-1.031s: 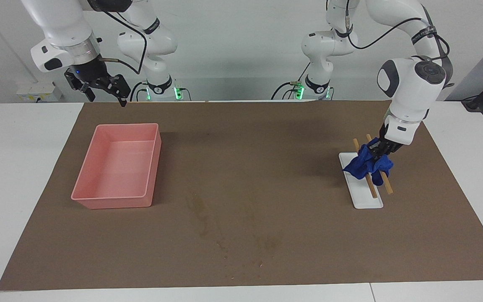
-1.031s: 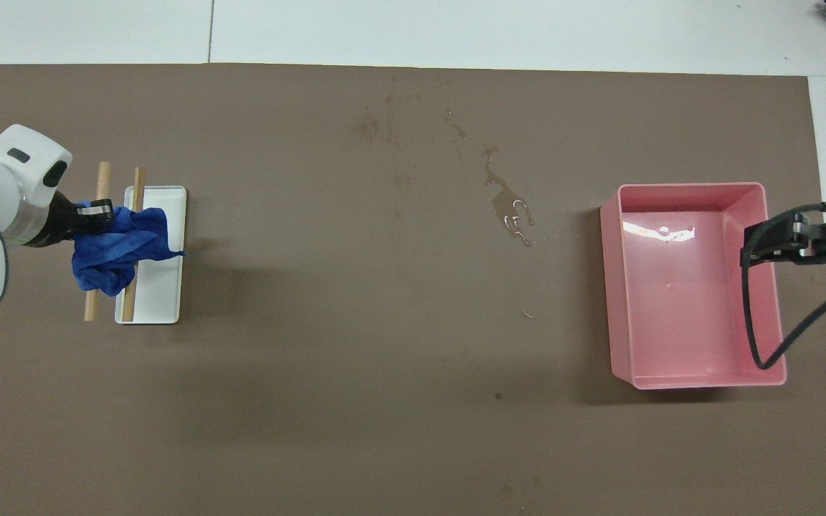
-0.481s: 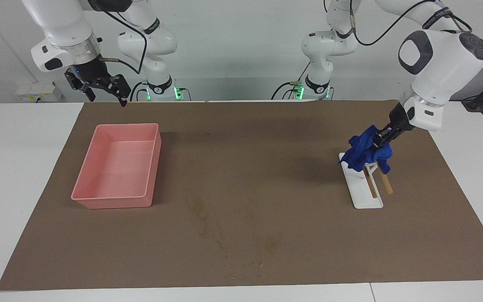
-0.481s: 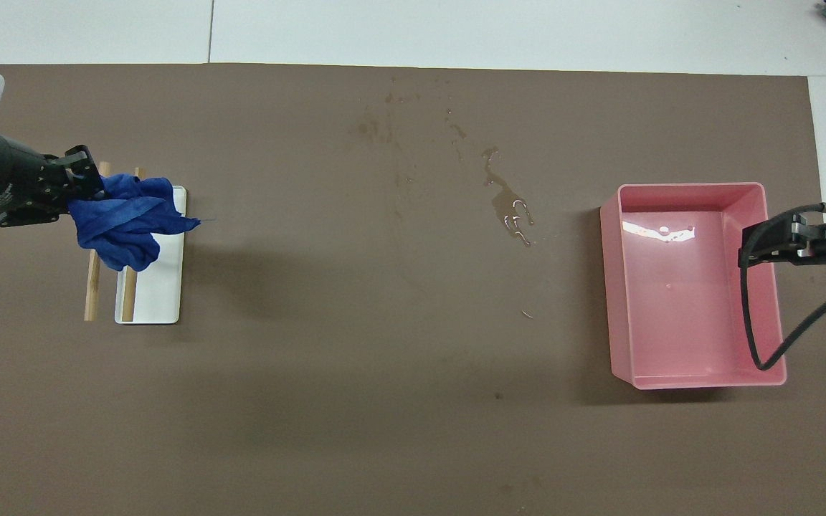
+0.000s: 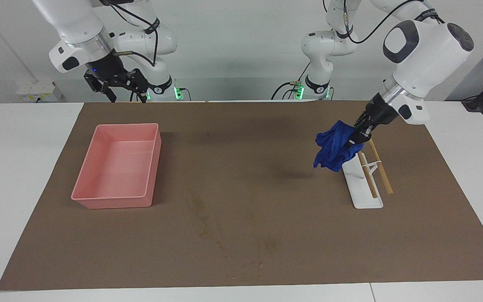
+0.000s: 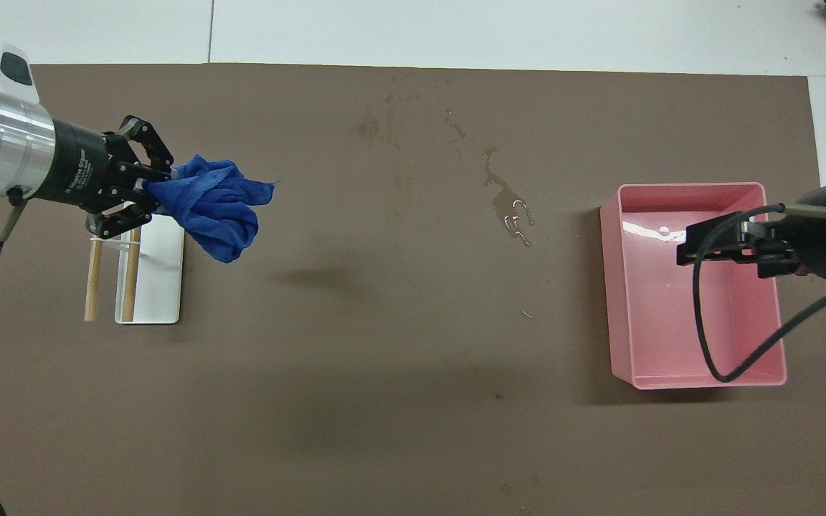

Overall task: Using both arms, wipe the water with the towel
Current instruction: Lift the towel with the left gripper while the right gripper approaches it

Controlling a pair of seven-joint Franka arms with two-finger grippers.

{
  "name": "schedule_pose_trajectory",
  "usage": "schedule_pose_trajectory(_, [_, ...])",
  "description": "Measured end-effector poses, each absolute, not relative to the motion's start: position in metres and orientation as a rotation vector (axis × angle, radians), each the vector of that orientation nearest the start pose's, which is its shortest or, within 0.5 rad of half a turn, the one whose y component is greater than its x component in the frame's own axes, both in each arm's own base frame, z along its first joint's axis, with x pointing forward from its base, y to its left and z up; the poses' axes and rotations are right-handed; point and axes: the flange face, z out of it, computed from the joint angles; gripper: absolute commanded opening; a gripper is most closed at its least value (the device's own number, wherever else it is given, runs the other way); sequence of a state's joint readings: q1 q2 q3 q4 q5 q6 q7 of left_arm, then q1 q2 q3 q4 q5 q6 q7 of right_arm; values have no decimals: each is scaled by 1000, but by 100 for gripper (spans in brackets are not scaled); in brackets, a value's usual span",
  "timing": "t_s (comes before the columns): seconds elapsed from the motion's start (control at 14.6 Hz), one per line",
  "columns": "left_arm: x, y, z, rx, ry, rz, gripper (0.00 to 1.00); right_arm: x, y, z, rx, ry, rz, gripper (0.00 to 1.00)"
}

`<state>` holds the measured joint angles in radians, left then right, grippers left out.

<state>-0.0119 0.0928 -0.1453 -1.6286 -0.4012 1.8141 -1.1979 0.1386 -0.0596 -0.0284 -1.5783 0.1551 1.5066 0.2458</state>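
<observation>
My left gripper (image 5: pixel 357 132) is shut on the deep blue towel (image 5: pixel 333 144) and holds it in the air over the brown mat, beside the white rack. In the overhead view the left gripper (image 6: pixel 158 190) grips the towel (image 6: pixel 216 208) by one end and the rest hangs down. The water (image 5: pixel 201 212) is faint darker blotches and specks on the mat's middle, at the edge farthest from the robots, with a shiny puddle (image 6: pixel 513 211) nearer the pink tray. My right gripper (image 5: pixel 127 94) is open, empty and raised, over the pink tray in the overhead view (image 6: pixel 703 244).
The pink tray (image 5: pixel 113 202) stands empty toward the right arm's end; its rim shows in the overhead view (image 6: pixel 692 188). A white rack (image 5: pixel 361 188) with two wooden sticks (image 5: pixel 383 174) lies toward the left arm's end. The brown mat (image 5: pixel 308 235) covers most of the table.
My left gripper has lifted the towel off the white rack and carried it toward the table's middle. My right gripper has shifted a little toward the middle, over the pink tray.
</observation>
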Motion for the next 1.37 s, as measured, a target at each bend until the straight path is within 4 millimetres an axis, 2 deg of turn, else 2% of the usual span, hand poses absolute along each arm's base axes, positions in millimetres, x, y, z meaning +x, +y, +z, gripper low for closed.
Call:
schedule_pose_trajectory(0.27, [590, -145, 582, -2691, -2338, 613, 0, 526, 140, 660, -2916, 35, -109, 100])
schedule_pose_trajectory(0.48, [588, -168, 586, -2540, -2511, 755, 0, 518, 194, 649, -2878, -114, -228, 100])
schedule_pose_trajectory(0.62, [585, -179, 588, -2512, -2539, 828, 0, 511, 219, 635, -2846, -241, -280, 100])
schedule_pose_trajectory(0.82, [578, -195, 593, -2524, -2521, 864, 0, 505, 239, 618, -2784, -389, -315, 100])
schedule_pose_trajectory(1.03, [568, -220, 596, -2558, -2469, 882, 0, 504, 250, 604, -2751, -604, -373, 100])
schedule_pose_trajectory(1.24, [560, -240, 597, -2592, -2425, 890, 0, 515, 257, 590, -2681, -743, -420, 100])
schedule_pose_trajectory(1.37, [556, -255, 599, -2632, -2425, 870, 0, 523, 261, 577, -2615, -905, -444, 100])
